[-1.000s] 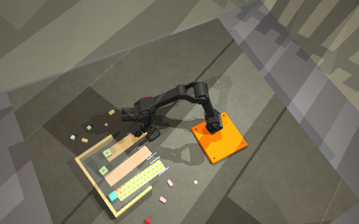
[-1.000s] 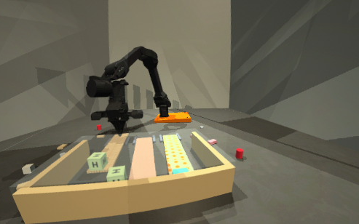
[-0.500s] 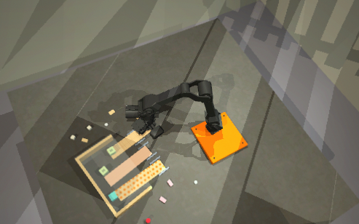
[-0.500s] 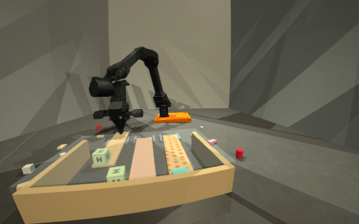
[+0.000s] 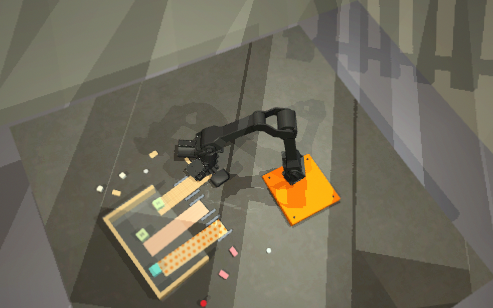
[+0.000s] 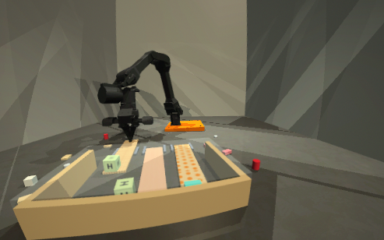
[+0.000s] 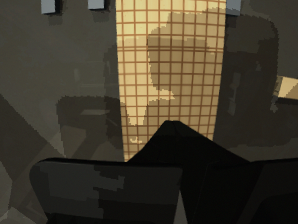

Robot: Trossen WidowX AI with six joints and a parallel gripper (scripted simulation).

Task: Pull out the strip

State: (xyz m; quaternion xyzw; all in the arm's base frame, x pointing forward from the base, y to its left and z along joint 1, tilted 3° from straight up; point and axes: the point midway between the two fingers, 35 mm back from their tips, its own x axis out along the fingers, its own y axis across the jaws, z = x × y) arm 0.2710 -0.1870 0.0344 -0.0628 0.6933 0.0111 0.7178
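Gripper [image 6: 130, 139] is clamped shut on nothing, tip pressed onto the grid-patterned strip [image 6: 125, 154] mid-frame; an H cube [image 6: 111, 163] sits on it.

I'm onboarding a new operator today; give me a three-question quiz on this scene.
1. True or false: the gripper is shut, holding nothing.
2. How many strips lie in the tray?
3. Which strip do the fingertips press: A) checked strip, B) plain pink strip, C) dotted strip?

Key: 1 true; 2 three; 3 A.
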